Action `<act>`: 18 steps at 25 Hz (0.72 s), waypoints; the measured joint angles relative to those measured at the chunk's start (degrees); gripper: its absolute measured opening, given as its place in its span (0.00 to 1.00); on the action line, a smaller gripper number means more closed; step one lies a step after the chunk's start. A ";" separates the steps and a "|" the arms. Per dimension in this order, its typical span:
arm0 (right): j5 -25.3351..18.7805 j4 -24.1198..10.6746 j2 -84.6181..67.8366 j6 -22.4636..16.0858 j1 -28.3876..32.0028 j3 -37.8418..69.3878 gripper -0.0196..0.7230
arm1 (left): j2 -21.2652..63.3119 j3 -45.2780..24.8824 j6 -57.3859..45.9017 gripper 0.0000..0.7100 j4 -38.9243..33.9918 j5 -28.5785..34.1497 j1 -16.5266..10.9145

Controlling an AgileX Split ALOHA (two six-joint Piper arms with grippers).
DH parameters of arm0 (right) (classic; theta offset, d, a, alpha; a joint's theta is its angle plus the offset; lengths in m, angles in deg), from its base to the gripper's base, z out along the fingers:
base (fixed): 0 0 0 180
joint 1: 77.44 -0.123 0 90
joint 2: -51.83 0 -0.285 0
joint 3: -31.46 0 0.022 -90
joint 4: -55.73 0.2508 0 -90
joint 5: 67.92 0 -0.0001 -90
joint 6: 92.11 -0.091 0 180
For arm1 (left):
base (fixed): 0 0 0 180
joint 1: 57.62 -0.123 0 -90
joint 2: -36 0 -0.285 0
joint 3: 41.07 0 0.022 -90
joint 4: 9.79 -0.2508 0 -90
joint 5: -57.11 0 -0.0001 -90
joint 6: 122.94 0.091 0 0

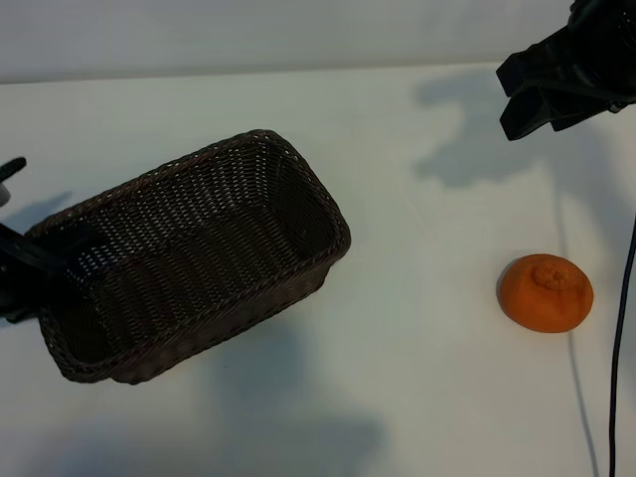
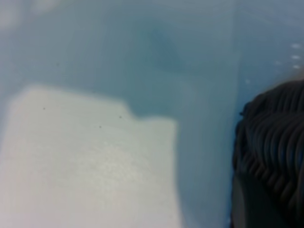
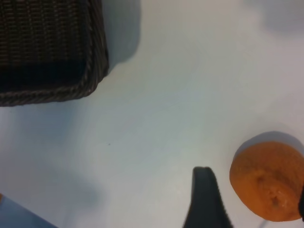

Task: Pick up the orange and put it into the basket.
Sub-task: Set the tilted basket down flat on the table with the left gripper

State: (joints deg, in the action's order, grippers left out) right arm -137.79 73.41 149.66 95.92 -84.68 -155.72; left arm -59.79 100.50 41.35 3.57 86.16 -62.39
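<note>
Right gripper, upper right, cropped, jaws apart above orange. Left gripper at basket rim, mostly off-frame; closure unclear.

So the basket is sitting on the table over on the left half, angled so one short end is pointing toward the far middle and the other toward the near left edge. The orange is lying well apart from it on the right side, on the bare table (nothing's sitting in the basket). The left gripper is reaching in from the left edge at the basket's left end. The right gripper is hanging in the far right corner, behind the orange.
</note>
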 joint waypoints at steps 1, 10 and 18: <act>0.00 0.00 0.00 0.00 0.00 0.00 0.64 | 0.46 1.06 0.05 0.22 -0.06 1.42 0.00; 0.00 0.00 0.00 0.00 0.00 0.00 0.64 | 6.18 16.12 4.68 0.22 -2.25 18.37 0.00; 0.00 0.00 0.00 0.00 0.00 0.00 0.64 | 6.25 23.23 6.27 0.22 -2.25 25.30 0.00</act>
State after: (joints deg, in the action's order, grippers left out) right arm -137.79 73.41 149.66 95.92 -84.68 -155.72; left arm -53.54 123.74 47.62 1.32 111.47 -62.39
